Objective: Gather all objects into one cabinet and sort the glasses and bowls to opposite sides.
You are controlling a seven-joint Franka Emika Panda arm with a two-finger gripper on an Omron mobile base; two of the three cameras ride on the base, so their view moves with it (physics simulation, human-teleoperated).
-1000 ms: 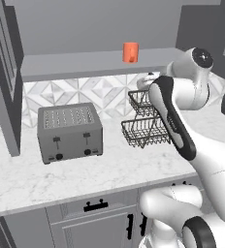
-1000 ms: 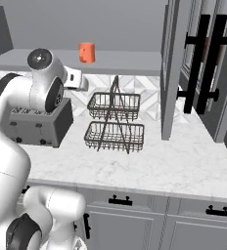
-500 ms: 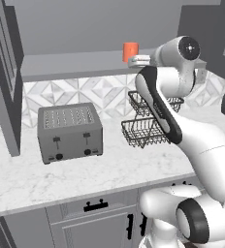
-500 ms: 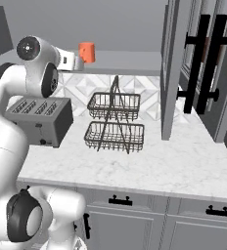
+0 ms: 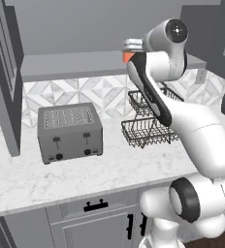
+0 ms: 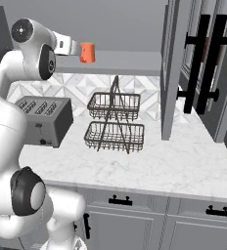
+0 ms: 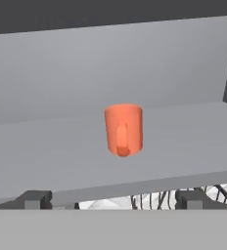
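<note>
Claw [image 7: 113, 199] sits wide open and holds nothing; I see its two dark fingertips [image 7: 34, 199] well apart at the bottom of the hand view. Centred between and beyond them stands the orange-red vessel [image 7: 124, 129], upright on the grey cabinet shelf [image 7: 47, 161]. From the right base view I note the arm raised to shelf height at upper left, hand reaching level toward the vessel [image 6: 87, 52]. From the left base view the wrist covers most of the vessel [image 5: 127, 56]. Below, on the marble counter [image 5: 32, 177], stand a toaster [image 5: 69, 131] and a wire basket rack [image 6: 114, 123].
</note>
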